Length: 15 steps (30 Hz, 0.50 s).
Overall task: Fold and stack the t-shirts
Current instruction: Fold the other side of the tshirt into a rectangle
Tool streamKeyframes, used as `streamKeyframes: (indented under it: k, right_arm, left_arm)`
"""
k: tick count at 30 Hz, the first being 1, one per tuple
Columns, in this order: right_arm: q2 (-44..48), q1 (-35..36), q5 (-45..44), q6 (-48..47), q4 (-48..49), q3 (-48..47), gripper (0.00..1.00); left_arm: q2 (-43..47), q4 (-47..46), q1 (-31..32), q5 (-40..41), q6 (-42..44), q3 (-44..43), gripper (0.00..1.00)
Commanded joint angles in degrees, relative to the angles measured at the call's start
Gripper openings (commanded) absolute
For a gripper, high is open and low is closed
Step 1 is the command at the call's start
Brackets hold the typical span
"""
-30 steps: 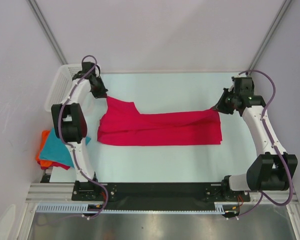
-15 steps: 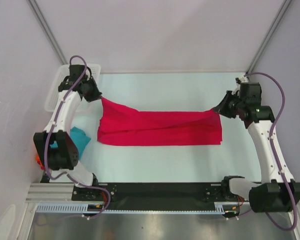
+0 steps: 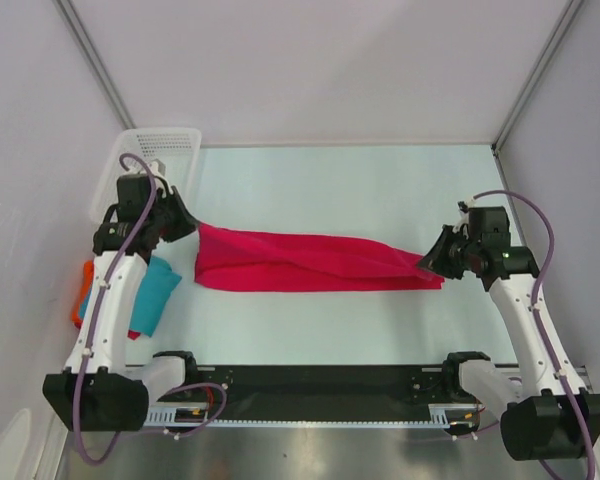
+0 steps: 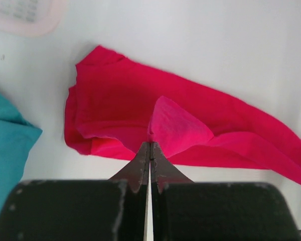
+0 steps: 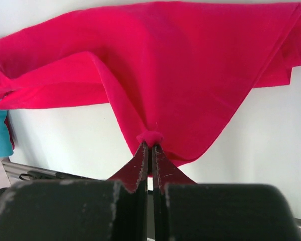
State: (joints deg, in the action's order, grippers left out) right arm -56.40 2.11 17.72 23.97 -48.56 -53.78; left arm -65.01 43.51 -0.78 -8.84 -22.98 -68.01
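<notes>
The crimson-pink t-shirt (image 3: 315, 262) lies stretched in a long band across the table's middle. My left gripper (image 3: 187, 226) is shut on its left end and holds that corner lifted; the left wrist view shows the pinched cloth (image 4: 175, 123) at my fingertips. My right gripper (image 3: 427, 261) is shut on the right end; the right wrist view shows a bunched fold (image 5: 150, 136) between the jaws. The teal t-shirt (image 3: 150, 295) lies on the orange t-shirt (image 3: 83, 290) at the left table edge, under my left arm.
A white mesh basket (image 3: 150, 160) stands at the back left corner. A black rail (image 3: 320, 380) runs along the near table edge between the arm bases. Grey walls close the sides and back.
Both grippers have moved toward the near edge, carrying the crimson-pink shirt's far edge over itself. The shirt has narrowed into a thinner band. The left arm now uncovers the basket.
</notes>
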Motion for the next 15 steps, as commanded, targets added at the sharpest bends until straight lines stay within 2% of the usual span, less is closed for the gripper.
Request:
streamKeyframes:
  k: [1, 4, 5, 7, 8, 10, 11, 12, 13, 14, 15]
  right_arm:
    - [1.1, 0.4, 2.0, 1.5, 2.8, 0.8, 0.0]
    - [-3.3, 0.4, 2.9, 2.7, 8.6, 0.3, 0.0]
    - [-7.8, 0.4, 3.3, 3.4, 11.9, -1.7, 0.0]
    - [-13.1, 0.4, 3.6, 4.0, 15.2, -5.2, 0.0]
    - [-18.3, 0.4, 3.2, 3.7, 17.9, -9.9, 0.0]
    - [-24.9, 0.0, 0.0, 3.3, 19.5, -15.5, 0.0]
    - [-31.7, -0.4, -0.7, 2.8, 20.0, -23.0, 0.0]
    - [-35.0, -1.6, -1.1, 2.7, 19.7, -26.7, 0.0]
    - [-38.3, -1.7, -1.1, 2.7, 19.4, -31.4, 0.0]
    - [-42.2, -2.9, -1.0, 2.5, 18.3, -35.6, 0.0]
    - [-49.2, -3.8, -0.9, 1.8, 17.2, -45.4, 0.0]
  left_arm:
    - [3.1, -0.4, 0.2, -0.1, 0.1, 5.6, 0.0]
    - [-1.8, -2.9, 0.2, -1.1, 0.0, 3.5, 0.0]
    - [-5.4, -3.7, 0.2, -0.8, -0.3, 1.9, 0.0]
    - [-10.3, -5.6, 0.2, -0.8, -0.7, -4.7, 0.0]
    - [-16.2, -5.7, 0.2, -0.6, -0.7, -8.0, 0.0]
    - [-23.2, -4.7, 0.2, 0.7, -0.2, -20.3, 0.0]
    - [-30.9, -1.9, 0.2, 1.5, 0.2, -25.5, 0.0]
    - [-35.3, 0.1, 0.2, 2.3, 0.8, -37.3, 0.0]
    - [-44.4, 2.4, 0.2, 2.9, 2.0, -44.4, 0.0]
    - [-49.2, 5.2, 0.2, 3.3, 2.5, -52.0, 0.0]
    - [-54.1, 10.3, -0.1, 3.6, 2.9, -67.6, 0.0]
